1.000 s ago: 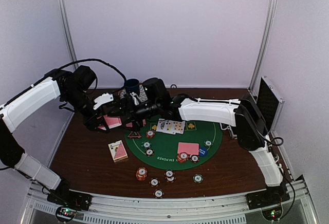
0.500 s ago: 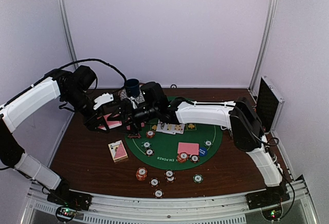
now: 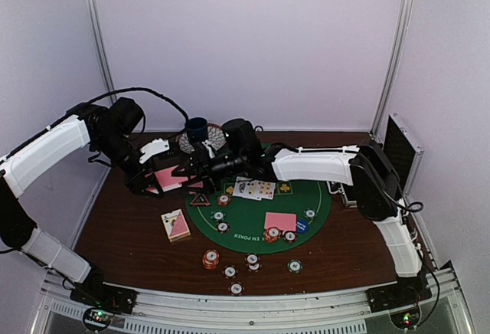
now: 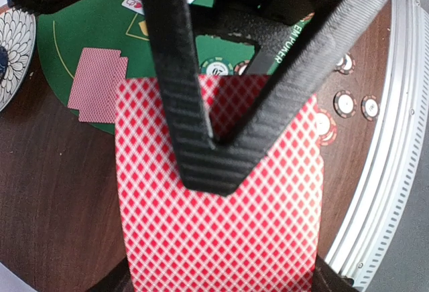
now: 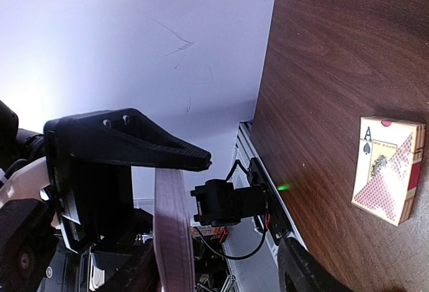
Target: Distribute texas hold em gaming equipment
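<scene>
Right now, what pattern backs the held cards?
The cards show red-white diamonds; best in left wrist view.

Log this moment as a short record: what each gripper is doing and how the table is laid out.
left gripper: shut on pink-backed cards, held above the table
right gripper: open, close beside those cards
green mat: carries face-up cards and a face-down pile
near edge: loose chips off the mat
card box: on wood, left of mat

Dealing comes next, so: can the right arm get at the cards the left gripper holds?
Probably yes: the right gripper is open right beside the cards in the left gripper, nothing between.
</scene>
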### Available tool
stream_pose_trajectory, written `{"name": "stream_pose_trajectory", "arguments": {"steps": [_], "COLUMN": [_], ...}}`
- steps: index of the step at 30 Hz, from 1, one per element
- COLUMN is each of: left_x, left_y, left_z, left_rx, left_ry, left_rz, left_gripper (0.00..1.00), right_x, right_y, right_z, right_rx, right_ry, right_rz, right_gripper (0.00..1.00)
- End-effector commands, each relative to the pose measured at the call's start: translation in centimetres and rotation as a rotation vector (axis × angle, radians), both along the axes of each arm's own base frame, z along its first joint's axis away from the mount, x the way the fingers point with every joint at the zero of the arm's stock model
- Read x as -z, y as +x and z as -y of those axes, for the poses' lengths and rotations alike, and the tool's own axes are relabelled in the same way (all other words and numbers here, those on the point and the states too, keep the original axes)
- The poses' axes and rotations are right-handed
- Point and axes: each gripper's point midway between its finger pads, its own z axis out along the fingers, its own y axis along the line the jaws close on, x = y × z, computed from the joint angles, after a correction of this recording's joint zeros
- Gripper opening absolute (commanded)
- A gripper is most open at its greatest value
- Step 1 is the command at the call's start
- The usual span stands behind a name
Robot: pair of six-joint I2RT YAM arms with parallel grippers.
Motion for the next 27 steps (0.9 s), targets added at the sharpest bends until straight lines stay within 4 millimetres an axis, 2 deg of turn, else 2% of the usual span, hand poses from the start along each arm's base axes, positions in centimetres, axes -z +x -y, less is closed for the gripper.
{"name": "stream_pose_trajectory", "arguments": {"steps": [1, 7, 12, 17, 27], "left_x": [-1.6, -1.5, -1.4, -1.3, -1.3], "left_y": [0.5, 0.5, 0.6, 0.6, 0.6], "left_z": [0.7, 0.7, 0.7, 0.6, 0.6], "left_rx": [0.016, 0.013, 0.014, 0.012, 0.011], "left_ry": [-0.045, -0.041, -0.039, -0.037, -0.035], "left_rz": [0.051, 0.049, 0.048, 0.047, 0.048], "left_gripper": [0.0, 0.0, 0.0, 0.0, 0.0], "right_x": [-1.4, -4.3, -5.9, -6.1, -5.0], "right_y": [0.5, 0.5, 0.2, 0.1, -0.8], "right_z": [1.4, 2.0, 2.3, 2.4, 1.2], "right_rx": [0.015, 0.015, 0.012, 0.008, -0.028], "right_ry": [-0.003, 0.043, 0.068, 0.077, 0.093], "right_rz": [0.017, 0.053, 0.067, 0.058, 0.012], "right_gripper": [0.6, 0.55, 0.46, 0.38, 0.33]}}
